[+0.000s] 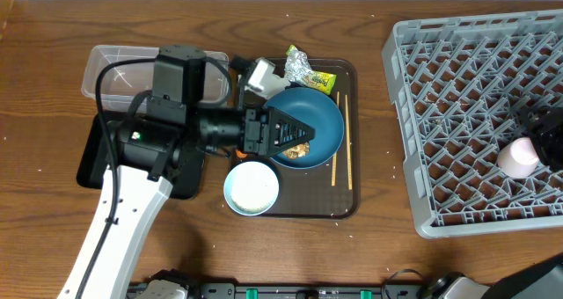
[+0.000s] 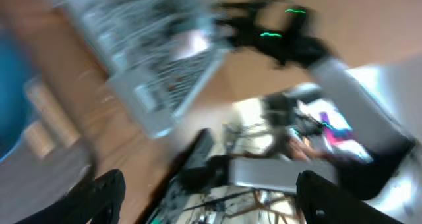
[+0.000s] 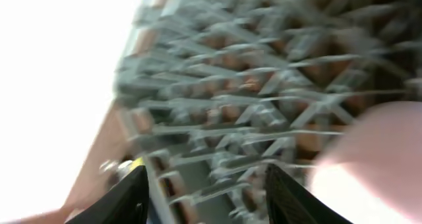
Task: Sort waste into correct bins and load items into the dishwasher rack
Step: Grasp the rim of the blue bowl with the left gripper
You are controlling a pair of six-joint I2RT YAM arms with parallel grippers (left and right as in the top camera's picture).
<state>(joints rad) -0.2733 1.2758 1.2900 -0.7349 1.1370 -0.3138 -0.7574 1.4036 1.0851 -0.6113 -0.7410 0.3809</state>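
left pincer spread above dark blue dish, right pincer apart, pink cup just beside it

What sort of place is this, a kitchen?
Probably a test bench staged as kitchen clean-up: wooden table, light-grey plastic lattice dishwasher rack, dark brown serving tray.

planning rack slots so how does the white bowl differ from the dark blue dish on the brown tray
The dark blue dish is clearly wider than the white bowl. The dish holds orange and brown food scraps; the bowl holds white rice. The left tool hangs over the dish; nothing covers the bowl. Both are round, upright and sit on the brown tray.
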